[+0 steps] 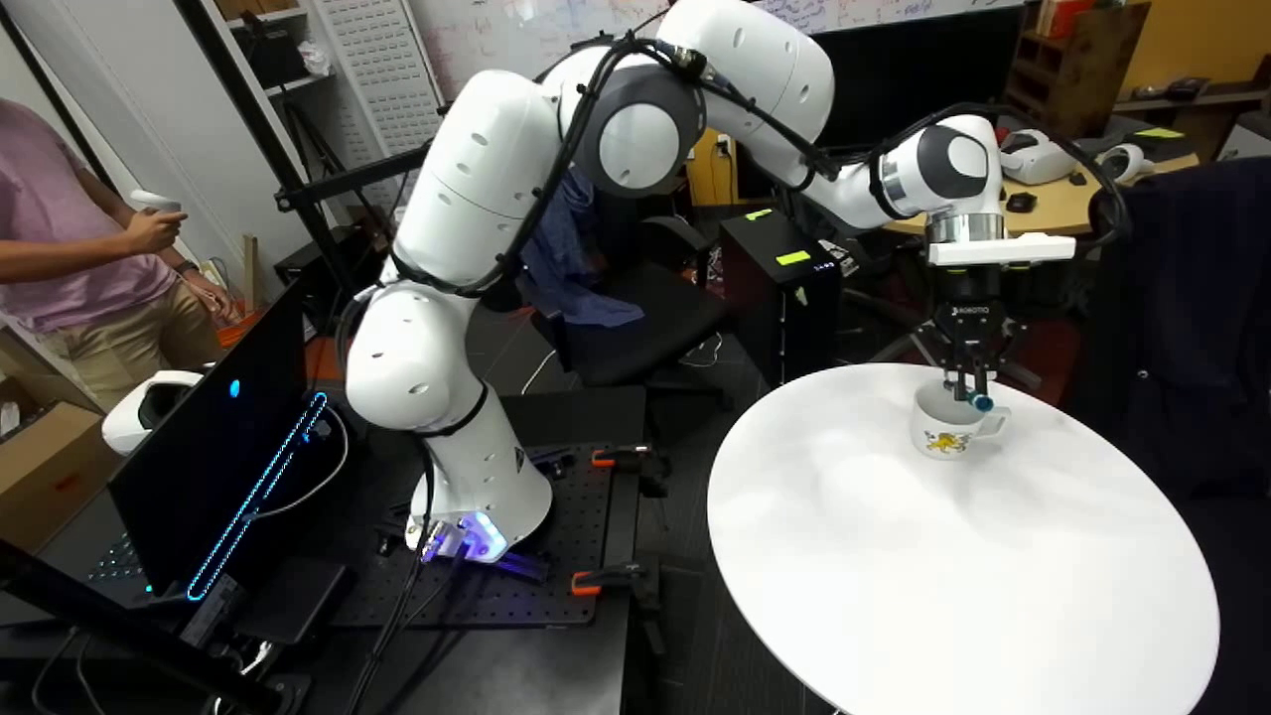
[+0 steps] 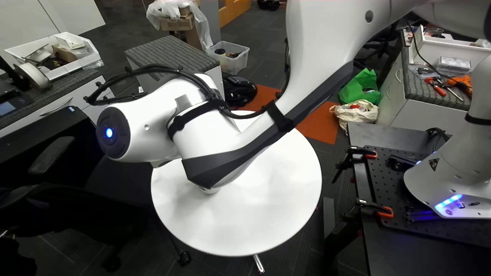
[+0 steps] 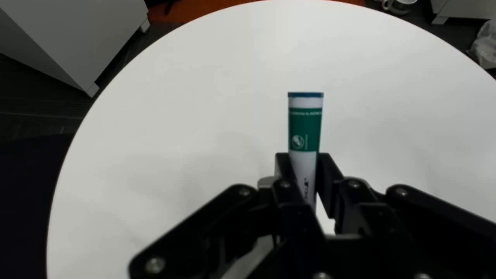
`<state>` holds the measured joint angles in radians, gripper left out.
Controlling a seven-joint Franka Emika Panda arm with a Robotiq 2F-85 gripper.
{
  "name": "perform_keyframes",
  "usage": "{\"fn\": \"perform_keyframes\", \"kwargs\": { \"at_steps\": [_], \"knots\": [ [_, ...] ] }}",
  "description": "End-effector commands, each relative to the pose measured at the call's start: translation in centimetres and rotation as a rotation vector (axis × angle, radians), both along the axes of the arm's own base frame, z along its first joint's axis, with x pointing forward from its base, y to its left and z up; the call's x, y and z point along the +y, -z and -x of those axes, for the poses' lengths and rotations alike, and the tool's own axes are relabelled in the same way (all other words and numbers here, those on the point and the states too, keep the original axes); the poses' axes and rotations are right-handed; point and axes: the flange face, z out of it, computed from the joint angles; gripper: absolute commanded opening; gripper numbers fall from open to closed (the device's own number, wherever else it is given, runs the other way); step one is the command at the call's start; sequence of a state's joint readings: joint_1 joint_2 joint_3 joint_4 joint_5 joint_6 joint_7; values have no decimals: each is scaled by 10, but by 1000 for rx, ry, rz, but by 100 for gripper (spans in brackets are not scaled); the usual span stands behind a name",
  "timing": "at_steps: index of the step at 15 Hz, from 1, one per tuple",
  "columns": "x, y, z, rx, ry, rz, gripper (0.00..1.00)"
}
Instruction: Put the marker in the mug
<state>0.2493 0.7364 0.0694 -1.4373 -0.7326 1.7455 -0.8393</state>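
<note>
The marker [image 3: 304, 149] is pinched between the fingers [image 3: 328, 170]; the pick-up is judged done. Beyond, the mug [image 1: 939, 423] is seen upright on the table [image 1: 953, 576], its rim overlapped by the marker's end, contact unclear. Insertion and release are judged left.

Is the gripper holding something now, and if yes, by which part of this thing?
Yes: the gripper holds the marker by its white barrel, beside the green band, on the side away from the blue-edged end.

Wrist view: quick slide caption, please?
The gripper clasps the green-and-white marker, its blue-tipped end pointing out over the round white table.
</note>
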Motion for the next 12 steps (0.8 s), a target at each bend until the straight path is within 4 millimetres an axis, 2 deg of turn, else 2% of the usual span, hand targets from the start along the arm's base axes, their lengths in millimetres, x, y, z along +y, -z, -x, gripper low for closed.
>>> {"fn": "perform_keyframes", "kwargs": {
  "at_steps": [1,12],
  "knots": [
    [11,6,-13,18,-11,69,5],
    [25,37,-22,83,-15,197,5]
  ]
}}
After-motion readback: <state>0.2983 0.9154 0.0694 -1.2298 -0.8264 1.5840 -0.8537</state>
